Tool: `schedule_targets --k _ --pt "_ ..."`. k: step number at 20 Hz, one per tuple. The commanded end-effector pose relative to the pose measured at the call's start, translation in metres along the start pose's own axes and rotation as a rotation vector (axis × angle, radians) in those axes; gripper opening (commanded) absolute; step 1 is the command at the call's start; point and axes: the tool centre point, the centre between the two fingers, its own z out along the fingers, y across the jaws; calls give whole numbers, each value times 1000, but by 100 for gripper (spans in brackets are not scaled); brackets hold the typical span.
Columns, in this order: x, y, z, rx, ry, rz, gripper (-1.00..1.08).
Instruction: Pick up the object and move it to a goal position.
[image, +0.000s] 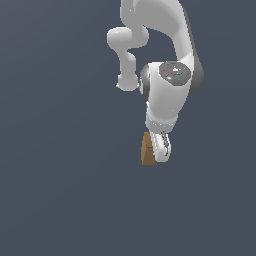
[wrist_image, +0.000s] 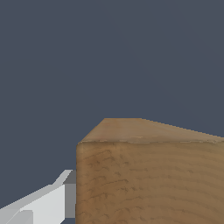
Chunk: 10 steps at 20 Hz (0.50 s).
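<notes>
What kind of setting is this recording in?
A bare physics-simulation scene, not a real room: a flat, featureless slate-grey backdrop, a smoothly rendered white arm, and a wood-textured block at its tool. No furniture or walls appear.

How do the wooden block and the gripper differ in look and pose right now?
Colour: the block is tan-brown with wood grain; the gripper is white with grey parts.
Shape: the block is a plain flat-faced solid; the gripper is rounded and made of several parts.
Place: in the exterior view the block sits on the left side of the gripper, which hangs from the arm above.
Shared: both sit against the same dark background, close together.
</notes>
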Motion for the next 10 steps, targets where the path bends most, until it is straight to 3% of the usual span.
schedule_targets --k 1,10 --pt "-6 1 -26 12 -1 0 -100" --pt "-33 21 -124 12 0 1 -100"
